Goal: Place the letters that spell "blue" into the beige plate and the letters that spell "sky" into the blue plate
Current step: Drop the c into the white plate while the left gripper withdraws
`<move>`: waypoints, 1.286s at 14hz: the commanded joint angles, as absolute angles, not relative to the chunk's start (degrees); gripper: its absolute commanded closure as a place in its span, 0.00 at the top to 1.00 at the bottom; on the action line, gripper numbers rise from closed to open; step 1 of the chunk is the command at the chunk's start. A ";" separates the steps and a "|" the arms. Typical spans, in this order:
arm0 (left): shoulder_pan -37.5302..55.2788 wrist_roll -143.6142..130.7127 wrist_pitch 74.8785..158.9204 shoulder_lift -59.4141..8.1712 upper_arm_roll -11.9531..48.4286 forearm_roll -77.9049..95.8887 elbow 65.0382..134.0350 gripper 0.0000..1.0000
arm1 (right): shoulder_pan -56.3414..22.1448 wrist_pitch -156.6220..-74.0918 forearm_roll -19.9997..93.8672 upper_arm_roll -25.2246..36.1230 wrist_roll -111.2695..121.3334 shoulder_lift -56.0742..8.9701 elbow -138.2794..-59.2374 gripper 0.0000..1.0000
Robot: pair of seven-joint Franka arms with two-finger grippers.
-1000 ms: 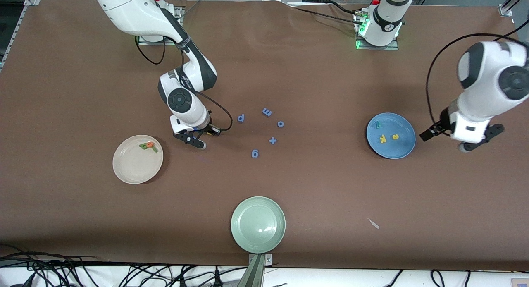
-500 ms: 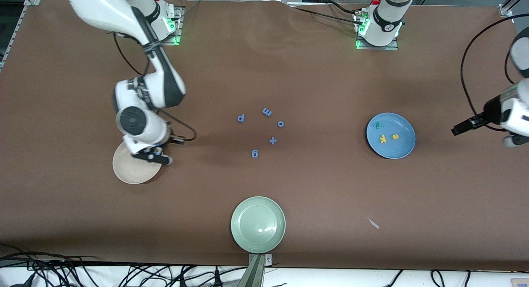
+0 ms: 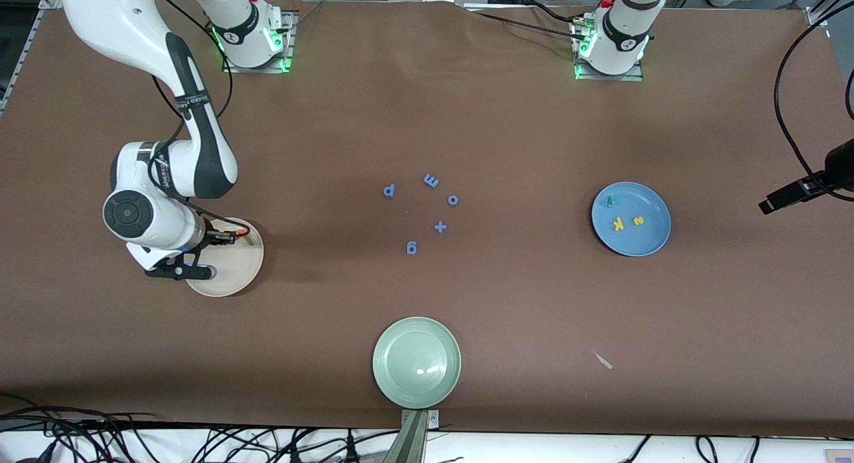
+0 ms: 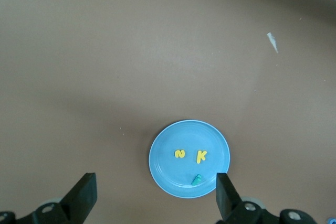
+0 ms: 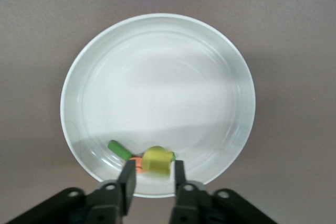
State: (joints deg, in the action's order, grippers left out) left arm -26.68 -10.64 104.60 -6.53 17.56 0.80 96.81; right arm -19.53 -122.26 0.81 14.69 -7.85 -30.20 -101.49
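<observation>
Over the beige plate (image 5: 157,51) hangs the right gripper (image 5: 152,179), its fingers slightly parted around the yellow u (image 5: 157,162), above the green l (image 5: 119,149). The left gripper (image 4: 155,198) waits wide open and empty, high above the blue plate (image 3: 631,219) holding s, k, y

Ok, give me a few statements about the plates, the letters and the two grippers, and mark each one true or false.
1. The blue plate holds two yellow letters and a teal letter. True.
2. The green plate holds an orange letter. False: nothing shows on it.
3. The right gripper is over the beige plate with a yellow letter between its jaws. True.
4. The five periwinkle letters lie on the blue plate. False: they lie on the bare table, mid-table.
5. The left gripper is shut on a letter. False: its jaws stand open and empty.
</observation>
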 commanded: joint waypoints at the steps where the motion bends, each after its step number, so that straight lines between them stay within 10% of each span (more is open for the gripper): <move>1: -15.59 -9.14 103.10 -2.82 8.73 1.85 97.29 1.00 | -19.25 -122.17 4.03 14.50 -5.98 -29.45 -101.08 0.62; 7: 2.71 -8.88 100.12 -0.53 -5.78 1.49 97.12 1.00 | -19.51 -111.64 4.48 14.41 -7.20 -29.53 -90.98 0.67; 18: 2.37 -9.14 96.07 -0.09 -0.88 -2.64 96.50 1.00 | -20.04 -94.31 3.25 14.68 -4.04 -11.34 -89.91 1.00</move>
State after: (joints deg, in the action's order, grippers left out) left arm 2.72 -9.81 97.27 -0.93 -1.79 -0.84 96.73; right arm -20.05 -95.41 3.38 14.45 -5.56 -14.16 -88.49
